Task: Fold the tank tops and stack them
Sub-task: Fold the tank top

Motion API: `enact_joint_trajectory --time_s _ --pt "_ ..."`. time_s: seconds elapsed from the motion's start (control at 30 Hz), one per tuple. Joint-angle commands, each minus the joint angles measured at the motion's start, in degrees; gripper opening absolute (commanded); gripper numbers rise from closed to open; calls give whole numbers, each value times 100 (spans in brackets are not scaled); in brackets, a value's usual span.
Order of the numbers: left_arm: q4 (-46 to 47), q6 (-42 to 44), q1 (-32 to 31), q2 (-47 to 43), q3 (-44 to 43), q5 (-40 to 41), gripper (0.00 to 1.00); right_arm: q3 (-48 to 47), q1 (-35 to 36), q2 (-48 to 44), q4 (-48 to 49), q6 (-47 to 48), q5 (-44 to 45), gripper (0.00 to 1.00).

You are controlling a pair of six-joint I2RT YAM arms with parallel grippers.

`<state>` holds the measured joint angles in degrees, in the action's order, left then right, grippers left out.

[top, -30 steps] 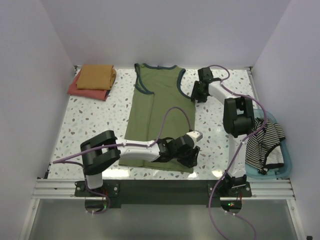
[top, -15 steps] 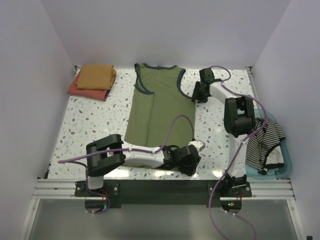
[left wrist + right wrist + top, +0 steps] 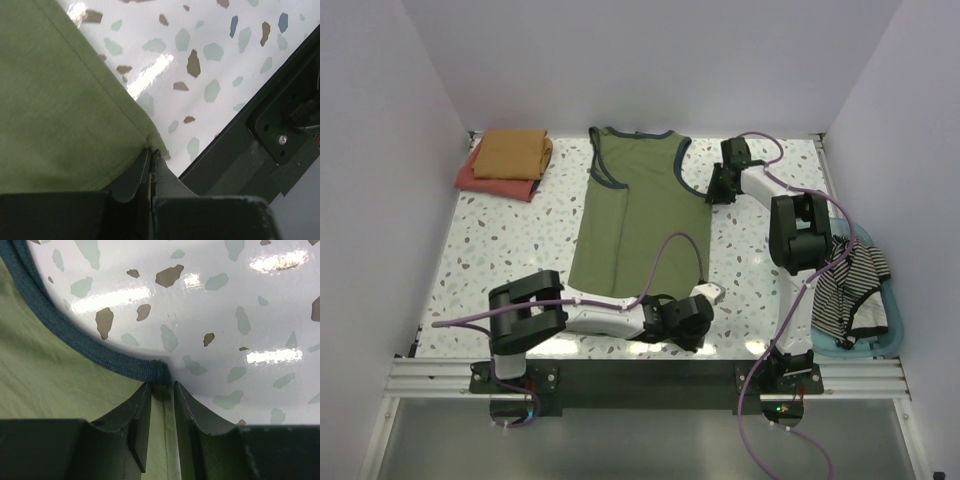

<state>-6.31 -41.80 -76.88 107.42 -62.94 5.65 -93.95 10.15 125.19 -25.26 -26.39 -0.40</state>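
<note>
The olive green tank top (image 3: 640, 210) with navy trim lies flat in the middle of the table, neck toward the back. My left gripper (image 3: 692, 326) (image 3: 151, 152) is at its near right hem corner (image 3: 145, 135), shut on the cloth. My right gripper (image 3: 712, 190) (image 3: 161, 386) is at the right armhole, its jaws narrow and closing on the side seam just under the bunched navy trim (image 3: 150, 370). A black-and-white striped tank top (image 3: 855, 285) hangs over the basket. Folded mustard (image 3: 512, 152) and red (image 3: 480, 182) tops sit stacked at the back left.
A translucent blue plastic basket (image 3: 897, 322) stands at the table's right edge beside the right arm's base. The black table frame (image 3: 260, 150) runs just past the hem corner. Pale walls close in the left, back and right sides.
The left gripper dropped to the hem corner and closed on it. The right gripper's jaws narrowed onto the seam at the armhole. The tank top has not shifted.
</note>
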Motion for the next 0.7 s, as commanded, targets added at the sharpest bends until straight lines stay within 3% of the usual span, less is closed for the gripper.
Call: enact_joint_trajectory --time_s 0.0,0.13,0.27,0.4,0.67 --pt "270 -336 -81 -642 386 24 0 184 -13 -47 3 -15 -83 28" --pt "481 -513 -90 -880 625 -99 0 211 -13 -47 47 -59 -91 24" --pt "760 -592 -90 -986 721 -160 0 263 -13 -99 38 -77 -4 8" --pt "1069 -575 -99 -977 704 -389 0 255 -31 -161 -32 -68 127 0" --pt "1684 -645 -178 -1082 747 -688 0 351 -172 -626 -260 -51 594 0"
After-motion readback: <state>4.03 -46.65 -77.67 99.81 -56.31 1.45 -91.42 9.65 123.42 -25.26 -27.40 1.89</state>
